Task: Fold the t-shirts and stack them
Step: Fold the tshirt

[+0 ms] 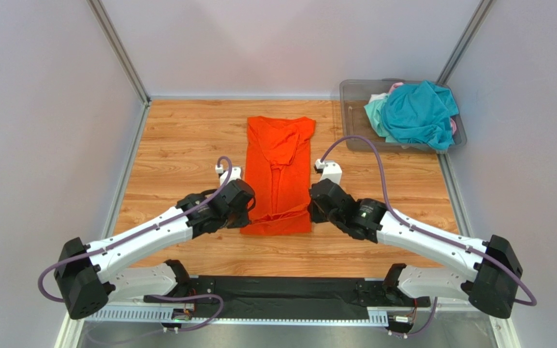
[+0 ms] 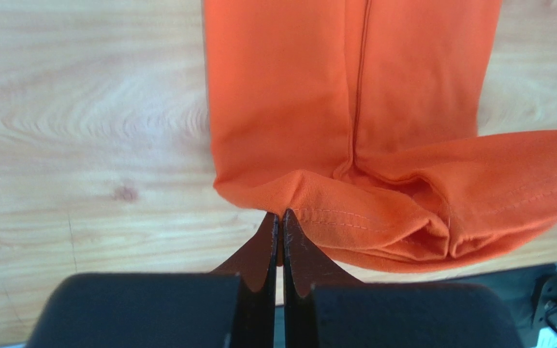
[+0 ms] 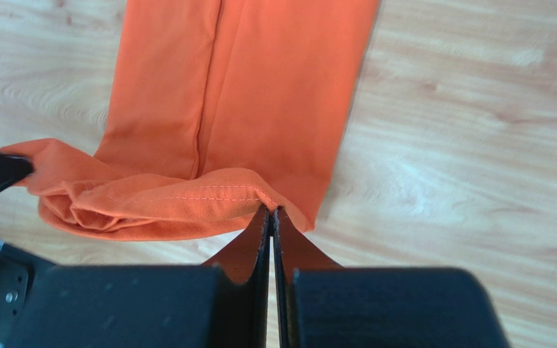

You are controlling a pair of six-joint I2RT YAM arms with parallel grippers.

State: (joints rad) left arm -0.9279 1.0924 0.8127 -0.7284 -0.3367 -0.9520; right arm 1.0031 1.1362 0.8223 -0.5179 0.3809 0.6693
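Orange shirt [image 1: 280, 170] flat on worktop [image 1: 180, 145], near hem corners clamped by left pincer [image 2: 280, 217] and right pincer [image 3: 270, 214], likely for folding hem toward collar.

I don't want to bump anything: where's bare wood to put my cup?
Bare wood lies left of the folded bright orange fabric t-shirt, up to the side wall, and between it and the clear grey plastic bin. Crowded at the shirt's near hem, where the left claw and right claw pinch it.
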